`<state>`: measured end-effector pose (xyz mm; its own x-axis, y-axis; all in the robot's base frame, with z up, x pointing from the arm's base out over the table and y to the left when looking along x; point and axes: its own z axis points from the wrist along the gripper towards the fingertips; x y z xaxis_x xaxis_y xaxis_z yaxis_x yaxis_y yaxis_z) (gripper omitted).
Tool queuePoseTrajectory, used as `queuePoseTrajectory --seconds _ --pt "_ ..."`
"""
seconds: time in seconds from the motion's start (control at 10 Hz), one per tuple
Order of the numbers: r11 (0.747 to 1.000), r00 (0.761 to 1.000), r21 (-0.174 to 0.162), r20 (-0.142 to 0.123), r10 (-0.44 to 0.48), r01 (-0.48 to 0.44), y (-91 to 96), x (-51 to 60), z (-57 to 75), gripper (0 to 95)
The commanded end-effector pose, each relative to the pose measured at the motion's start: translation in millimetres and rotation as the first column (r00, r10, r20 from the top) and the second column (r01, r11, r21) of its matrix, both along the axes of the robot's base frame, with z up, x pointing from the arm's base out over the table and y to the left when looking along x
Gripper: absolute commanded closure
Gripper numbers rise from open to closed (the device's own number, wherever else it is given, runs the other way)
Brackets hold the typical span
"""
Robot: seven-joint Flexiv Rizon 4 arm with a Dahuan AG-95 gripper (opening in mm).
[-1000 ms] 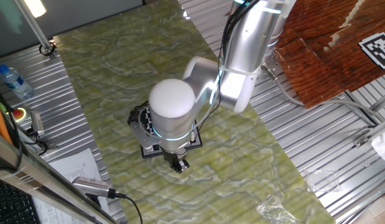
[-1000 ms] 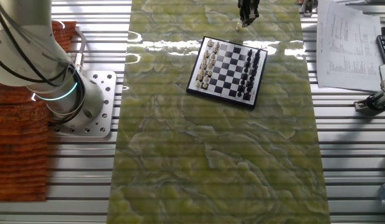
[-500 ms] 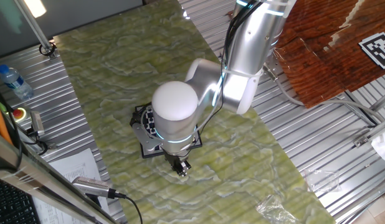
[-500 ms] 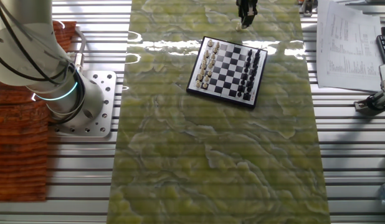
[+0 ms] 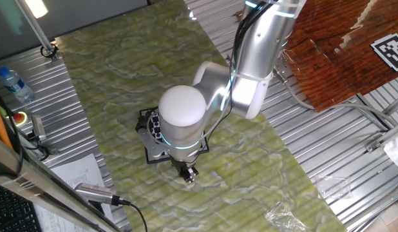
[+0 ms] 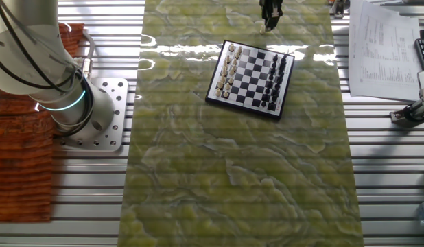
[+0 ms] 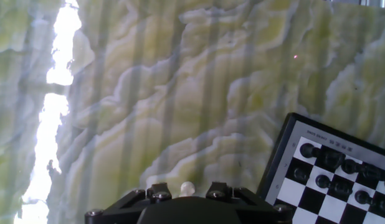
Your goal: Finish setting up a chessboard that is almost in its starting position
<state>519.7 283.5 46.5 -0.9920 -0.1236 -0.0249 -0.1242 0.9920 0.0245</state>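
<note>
The chessboard [image 6: 243,108] lies on the green marbled mat, cream pieces along its left side and dark pieces along its right. Its corner with dark pieces shows in the hand view [image 7: 286,155]. In one fixed view the arm hides most of the chessboard [image 5: 151,154]. My gripper [image 6: 269,20] is down at the mat beyond the board's far edge, off the board; it also shows in both fixed views [image 5: 187,174]. In the hand view my gripper [image 7: 188,194] stands around a small cream piece [image 7: 188,187], with a narrow gap on each side.
A sheet of paper [image 6: 383,48] and a handheld device [image 6: 411,113] lie right of the mat. The arm's base [image 6: 95,113] stands to the left beside a red-brown cloth [image 6: 20,158]. A water bottle [image 5: 15,84] lies on the ribbed table.
The gripper has stayed low at the cream piece on the mat. In the last half second it has barely moved.
</note>
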Motion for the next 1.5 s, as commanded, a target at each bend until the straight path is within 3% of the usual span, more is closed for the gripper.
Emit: queuePoseTrajectory --seconds 0.1,0.2,0.3,0.5,0.8,1.5 --pt "1.0 1.0 0.001 -0.018 -0.003 0.003 0.0 0.9 -0.7 57.0" --pt "1.0 0.999 0.001 -0.042 -0.003 0.003 0.0 0.9 -0.7 57.0" --pt "1.0 0.999 0.004 -0.045 0.022 -0.022 0.0 0.9 -0.7 76.0" --pt "1.0 0.998 0.005 -0.051 0.03 -0.029 0.0 0.9 -0.7 76.0" --pt "1.0 0.999 0.004 -0.041 0.022 -0.022 -1.5 2.8 -14.2 76.0" --pt "1.0 0.999 0.028 -0.031 0.009 -0.008 -2.1 -3.6 -19.7 76.0"
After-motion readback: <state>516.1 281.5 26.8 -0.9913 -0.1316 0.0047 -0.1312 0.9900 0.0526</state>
